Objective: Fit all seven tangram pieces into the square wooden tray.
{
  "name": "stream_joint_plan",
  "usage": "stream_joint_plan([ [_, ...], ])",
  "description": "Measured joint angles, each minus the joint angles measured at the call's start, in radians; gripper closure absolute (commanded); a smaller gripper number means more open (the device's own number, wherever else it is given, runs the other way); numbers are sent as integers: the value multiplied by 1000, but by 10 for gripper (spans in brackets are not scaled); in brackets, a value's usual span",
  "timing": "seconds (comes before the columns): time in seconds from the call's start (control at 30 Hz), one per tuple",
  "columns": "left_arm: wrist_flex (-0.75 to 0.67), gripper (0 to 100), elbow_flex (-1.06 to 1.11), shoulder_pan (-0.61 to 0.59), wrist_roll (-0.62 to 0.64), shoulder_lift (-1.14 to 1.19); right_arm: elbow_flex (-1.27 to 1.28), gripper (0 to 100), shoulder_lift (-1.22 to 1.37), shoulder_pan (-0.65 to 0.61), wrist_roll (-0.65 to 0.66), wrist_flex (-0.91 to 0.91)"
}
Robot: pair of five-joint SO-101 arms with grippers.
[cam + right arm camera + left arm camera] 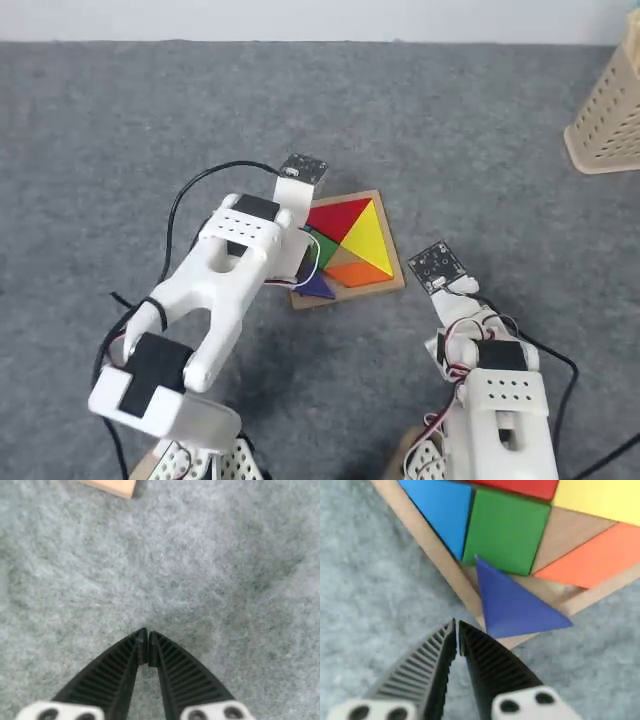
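The square wooden tray (396, 283) lies mid-table holding red (338, 217), yellow (368, 238), orange (357, 272) and green (323, 246) pieces. In the left wrist view the tray rim (436, 555) shows a light blue piece (440, 510), a green square (507, 530), an orange piece (592, 557) and a dark blue triangle (512, 605) lying tilted across the rim at a corner. My left gripper (457, 626) is shut and empty, its tips just off that triangle's corner. My right gripper (147, 633) is shut over bare carpet, with a tray corner (112, 486) farther off.
Grey carpet covers the table. A beige perforated container (610, 110) stands at the far right edge. The left arm's white body (215, 290) overhangs the tray's left side; the right arm (495, 390) sits near the front right.
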Motion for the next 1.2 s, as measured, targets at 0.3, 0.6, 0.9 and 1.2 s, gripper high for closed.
stream_joint_plan([
  [0.3,-12,988,23,84,25,-2,0,992,0,0,0,0],
  [0.6,-21,988,23,98,25,-2,0,992,0,0,0,0],
  [0.9,130,988,-60,170,-20,-114,0,992,0,0,0,0],
  [1.2,146,988,-92,273,-52,-46,0,992,0,0,0,0],
])
